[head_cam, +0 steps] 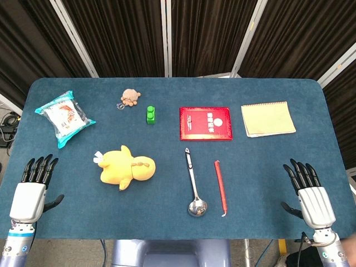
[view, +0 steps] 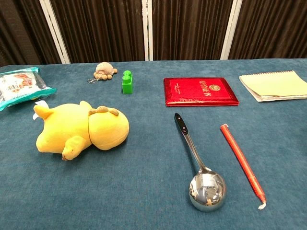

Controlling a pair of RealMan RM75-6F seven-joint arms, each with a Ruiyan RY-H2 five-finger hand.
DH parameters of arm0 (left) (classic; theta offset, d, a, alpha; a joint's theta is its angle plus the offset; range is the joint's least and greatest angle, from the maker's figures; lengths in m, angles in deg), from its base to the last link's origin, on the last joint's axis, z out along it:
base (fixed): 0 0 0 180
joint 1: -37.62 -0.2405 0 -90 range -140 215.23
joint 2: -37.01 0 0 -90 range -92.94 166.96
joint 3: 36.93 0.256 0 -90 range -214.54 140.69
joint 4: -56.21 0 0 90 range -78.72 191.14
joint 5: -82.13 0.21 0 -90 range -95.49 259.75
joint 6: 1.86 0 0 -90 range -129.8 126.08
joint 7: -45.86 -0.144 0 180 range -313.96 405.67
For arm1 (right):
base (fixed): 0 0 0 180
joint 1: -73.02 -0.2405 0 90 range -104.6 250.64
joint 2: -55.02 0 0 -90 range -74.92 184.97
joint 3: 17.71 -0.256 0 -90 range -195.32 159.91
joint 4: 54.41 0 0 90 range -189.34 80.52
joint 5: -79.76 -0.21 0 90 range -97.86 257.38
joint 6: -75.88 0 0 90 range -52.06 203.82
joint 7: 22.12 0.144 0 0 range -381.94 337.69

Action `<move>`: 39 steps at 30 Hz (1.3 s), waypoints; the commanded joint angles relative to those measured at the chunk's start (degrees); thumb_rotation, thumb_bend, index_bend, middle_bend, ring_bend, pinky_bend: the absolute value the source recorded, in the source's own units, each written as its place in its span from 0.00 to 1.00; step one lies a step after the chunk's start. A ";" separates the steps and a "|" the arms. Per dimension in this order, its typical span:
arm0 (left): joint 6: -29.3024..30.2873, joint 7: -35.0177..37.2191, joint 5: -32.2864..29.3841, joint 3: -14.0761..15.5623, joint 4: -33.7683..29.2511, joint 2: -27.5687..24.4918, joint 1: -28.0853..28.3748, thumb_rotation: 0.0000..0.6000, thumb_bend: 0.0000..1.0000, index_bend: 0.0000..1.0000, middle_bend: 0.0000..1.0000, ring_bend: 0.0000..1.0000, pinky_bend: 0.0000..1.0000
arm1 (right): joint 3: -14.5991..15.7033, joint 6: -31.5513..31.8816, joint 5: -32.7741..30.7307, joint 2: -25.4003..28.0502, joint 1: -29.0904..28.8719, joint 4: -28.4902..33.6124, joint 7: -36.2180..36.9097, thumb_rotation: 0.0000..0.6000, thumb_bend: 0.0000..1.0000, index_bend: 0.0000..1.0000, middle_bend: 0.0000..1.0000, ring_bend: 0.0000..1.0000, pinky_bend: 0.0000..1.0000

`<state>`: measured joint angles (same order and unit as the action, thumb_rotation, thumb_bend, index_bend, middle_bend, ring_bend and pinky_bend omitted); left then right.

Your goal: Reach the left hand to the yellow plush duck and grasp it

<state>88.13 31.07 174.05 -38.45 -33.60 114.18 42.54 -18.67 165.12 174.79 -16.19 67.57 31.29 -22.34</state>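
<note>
In the head view both forearms are cut off by the bottom edge. The left hand [head_cam: 30, 194] is held palm down above the near left corner of the blue surface [head_cam: 167, 89], fingers [head_cam: 39, 168] straight, slightly spread and holding nothing. The right hand [head_cam: 311, 194] mirrors it at the near right corner, fingers likewise apart and empty. The duck [head_cam: 125, 167] lies on its side, well apart from the left hand, toward the middle. Print on the red booklet [head_cam: 205, 123] is too small to read.

The chest view shows neither hand. The duck [view: 79, 130] lies near left (head toward the spoon [view: 201, 167]). The snack bag [view: 19, 86] and notepad [view: 276, 85] are clipped by the edges.
</note>
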 commanded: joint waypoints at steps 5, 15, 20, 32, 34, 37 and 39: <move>-0.19 -0.02 -0.13 0.02 -0.07 -0.03 0.04 1.00 0.06 0.00 0.00 0.00 0.00 | 0.00 -0.02 -0.02 0.04 -0.01 0.03 0.06 1.00 0.13 0.00 0.00 0.00 0.00; -0.39 0.16 -0.19 -0.05 -0.01 0.00 0.18 1.00 0.07 0.00 0.00 0.00 0.00 | -0.09 -0.31 -0.18 0.04 -0.16 0.18 0.10 1.00 0.13 0.00 0.00 0.00 0.00; -0.75 0.37 -0.39 -0.20 0.27 0.17 0.43 1.00 0.08 0.00 0.00 0.00 0.00 | -0.28 -0.59 -0.59 0.03 -0.27 0.20 0.05 1.00 0.13 0.00 0.00 0.00 0.00; -0.86 -0.09 0.38 0.03 1.32 1.36 0.79 1.00 0.91 0.00 0.00 0.00 0.00 | -0.07 -0.10 -0.18 0.18 -0.07 0.25 0.29 1.00 0.13 0.00 0.00 0.00 0.00; -1.01 -0.40 0.58 -0.09 1.75 1.84 1.07 1.00 1.00 0.00 0.00 0.00 0.00 | -0.08 -0.10 -0.22 0.20 -0.05 0.28 0.30 1.00 0.13 0.00 0.00 0.00 0.00; -1.57 -0.49 1.18 -0.32 2.92 3.16 1.92 1.00 1.00 0.00 0.00 0.00 0.00 | -0.15 -0.05 -0.33 0.24 -0.02 0.36 0.38 1.00 0.13 0.00 0.00 0.00 0.00; -2.44 -0.62 1.91 -0.25 4.11 4.15 2.80 1.00 1.00 0.00 0.00 0.00 0.00 | -0.18 -0.07 -0.40 0.28 -0.02 0.39 0.41 1.00 0.13 0.00 0.00 0.00 0.00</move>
<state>86.29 30.58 175.46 -38.70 -30.19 117.68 44.75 -18.85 165.05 174.39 -15.92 67.54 31.67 -21.94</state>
